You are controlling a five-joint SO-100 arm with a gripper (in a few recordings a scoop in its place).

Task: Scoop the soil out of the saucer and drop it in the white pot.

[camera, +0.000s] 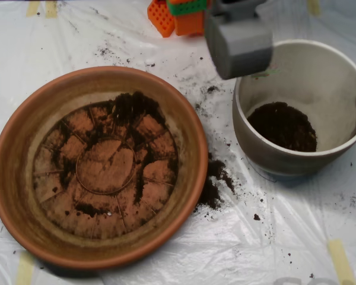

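Scoop [240, 46] at white pot's [258, 148] 10 o'clock rim, open or shut unclear | soil [283, 126] inside pot | saucer [18, 130] nearly scraped, thin soil at 12 o'clock

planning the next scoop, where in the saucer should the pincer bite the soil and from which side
Bite the thickest clump of soil at the saucer's upper inner edge, coming straight down from above. Elsewhere it lies only as thin lines in the ridges, and the raised rim blocks a sideways approach.

White plastic-covered table [166, 261] bears saucer [24, 130], white pot [267, 151], spilled soil [213, 184]
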